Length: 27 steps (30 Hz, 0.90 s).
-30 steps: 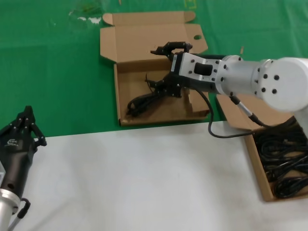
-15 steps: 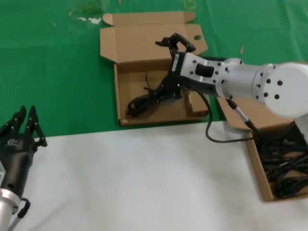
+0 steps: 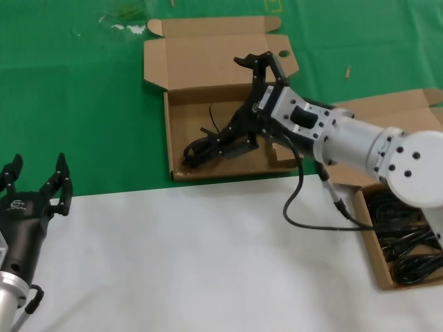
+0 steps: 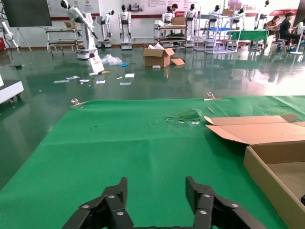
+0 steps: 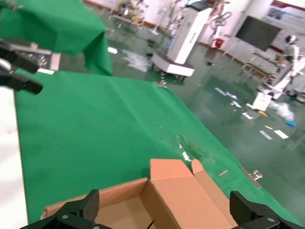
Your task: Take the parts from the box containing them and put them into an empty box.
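Observation:
The wide shallow box point(image 3: 201, 55) lies open at the back centre, with one black power cable point(image 3: 204, 149) lying in its tray. My right gripper point(image 3: 228, 97) hangs over that tray, well above the cable, open and holding nothing. In the right wrist view the fingers point(image 5: 88, 207) stand wide apart with the box point(image 5: 181, 195) beyond them. The narrower deeper box point(image 3: 370, 249) stands at the right, holding several cables point(image 3: 408, 238). My left gripper point(image 3: 36, 181) is open and empty at the near left; it is also open in the left wrist view point(image 4: 156, 193).
A white cloth point(image 3: 208, 263) covers the near part of the table and a green cloth point(image 3: 69, 90) the far part. The deeper box's lid point(image 3: 387, 107) lies open behind my right arm. The shallow box's corner point(image 4: 267, 167) shows in the left wrist view.
My left gripper has opened from shut to partly open. My right gripper has tipped upward and its arm has drawn back to the right. The cable stays in the shallow box.

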Tool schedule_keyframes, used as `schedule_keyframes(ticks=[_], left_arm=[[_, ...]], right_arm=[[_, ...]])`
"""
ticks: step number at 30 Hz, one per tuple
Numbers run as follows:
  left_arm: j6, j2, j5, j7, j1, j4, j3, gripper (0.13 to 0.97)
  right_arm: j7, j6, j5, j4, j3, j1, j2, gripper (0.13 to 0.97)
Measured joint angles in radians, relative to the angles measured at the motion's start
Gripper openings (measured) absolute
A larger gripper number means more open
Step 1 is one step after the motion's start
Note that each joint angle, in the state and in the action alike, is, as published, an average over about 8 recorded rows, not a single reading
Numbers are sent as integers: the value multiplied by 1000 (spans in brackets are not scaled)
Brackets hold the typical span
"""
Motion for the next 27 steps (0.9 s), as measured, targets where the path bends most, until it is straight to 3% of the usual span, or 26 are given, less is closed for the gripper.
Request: schedule_keyframes(ticks=[2,7,19,27], left_arm=[[0,0,0,0,0,0,0,354],[0,0,0,0,0,0,0,480],[0,0,0,0,0,0,0,756],[0,0,0,0,0,0,0,873]], right_arm=[[-6,22,21,8,12,-22,-2,899],[-21,75,73,27,42,-78,-7,949],[-56,205,197,73,114,-214,-18,966],[-80,291,280,104,162,-304,-25,966]])
